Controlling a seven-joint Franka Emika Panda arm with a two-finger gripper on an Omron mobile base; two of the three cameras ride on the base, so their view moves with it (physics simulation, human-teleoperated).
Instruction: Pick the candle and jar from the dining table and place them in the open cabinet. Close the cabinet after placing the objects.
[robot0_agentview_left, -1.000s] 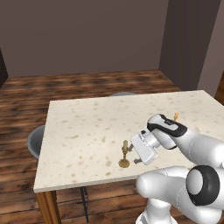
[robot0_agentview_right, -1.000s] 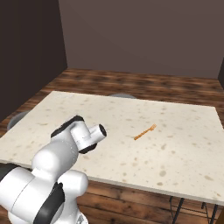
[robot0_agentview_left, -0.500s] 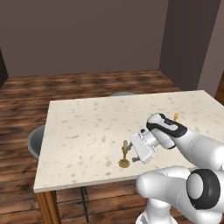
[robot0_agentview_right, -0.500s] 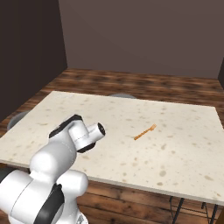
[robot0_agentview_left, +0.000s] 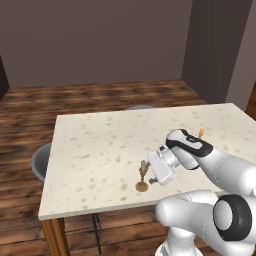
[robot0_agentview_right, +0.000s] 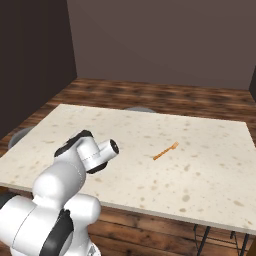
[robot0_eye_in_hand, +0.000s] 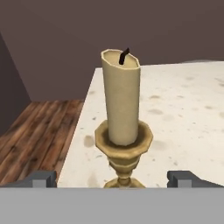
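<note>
The candle (robot0_agentview_left: 143, 170), a cream stub on a slim brass holder, stands near the front edge of the dining table (robot0_agentview_left: 100, 145). My gripper (robot0_agentview_left: 151, 175) is right beside it, pointing at it from the right, low over the tabletop. In the hand view the candle (robot0_eye_in_hand: 121, 105) stands close and upright between the two fingertips (robot0_eye_in_hand: 41, 178), which are set wide apart and do not touch it. The gripper (robot0_eye_in_hand: 113, 179) is open. In the right base view my own arm hides the candle on the dining table (robot0_agentview_right: 210, 165). The jar and the cabinet are out of view.
A small orange fork-like utensil (robot0_agentview_right: 166, 150) lies further along the table, seen past my arm as an orange utensil (robot0_agentview_left: 201, 132). Grey chairs (robot0_agentview_left: 40, 161) (robot0_agentview_left: 140, 107) stand at the table's left and far sides. The near table edge is just below the candle.
The hand has crept slightly closer to the candle. The candle has not moved and the jaws stay wide.
</note>
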